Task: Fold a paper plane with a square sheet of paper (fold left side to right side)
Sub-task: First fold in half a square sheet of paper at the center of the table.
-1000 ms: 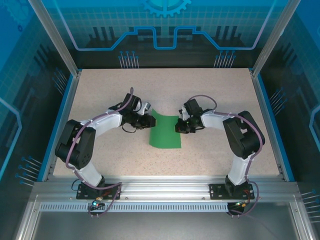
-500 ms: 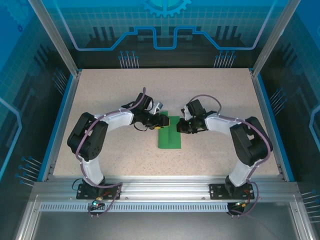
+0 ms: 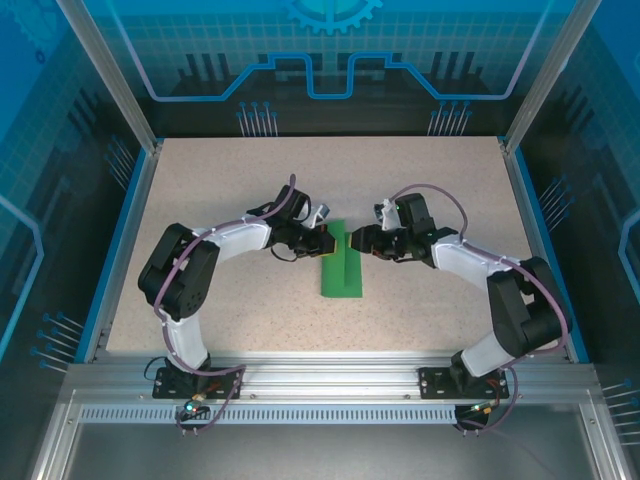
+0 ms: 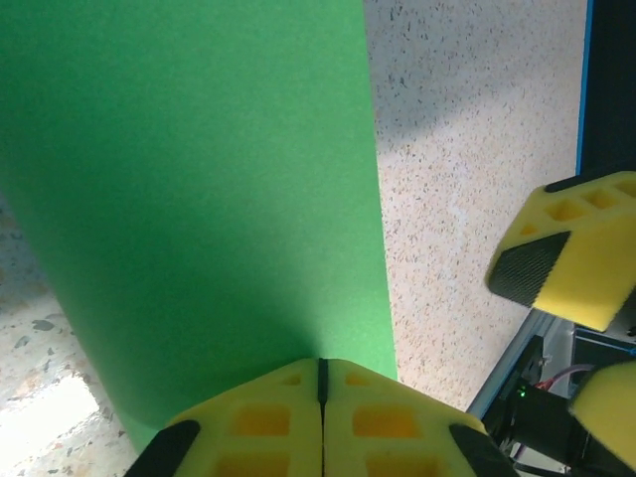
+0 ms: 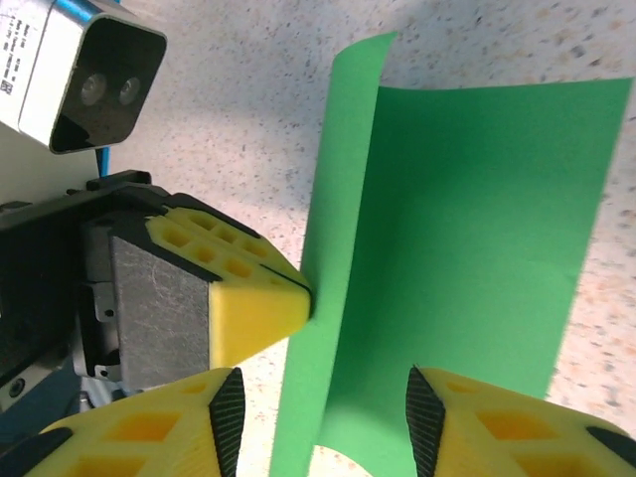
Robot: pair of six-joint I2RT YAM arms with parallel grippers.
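Observation:
The square sheet of paper (image 3: 341, 268) is bright green and lies mid-table as a narrow strip, its left side folded over toward the right. In the right wrist view the sheet (image 5: 467, 219) lies flat with its left flap standing up. My left gripper (image 3: 325, 243) is at the strip's far left edge. Its yellow fingers are closed together on the flap's edge (image 5: 316, 248), and the sheet (image 4: 199, 179) spreads out ahead of the left gripper (image 4: 321, 370). My right gripper (image 5: 323, 427) is open, one finger on each side of the raised flap, touching nothing. In the top view it (image 3: 358, 240) sits at the strip's far right corner.
The speckled beige table (image 3: 220, 180) has a blue rim (image 3: 125, 230) at the left and right, and an aluminium rail (image 3: 320, 375) runs along the near edge. The left wrist's camera housing (image 5: 89, 84) is close to the right gripper.
The green strip has become narrower as the left flap came over to the right. The left gripper closed at the flap's edge. The right gripper opened and its arm shifted right.

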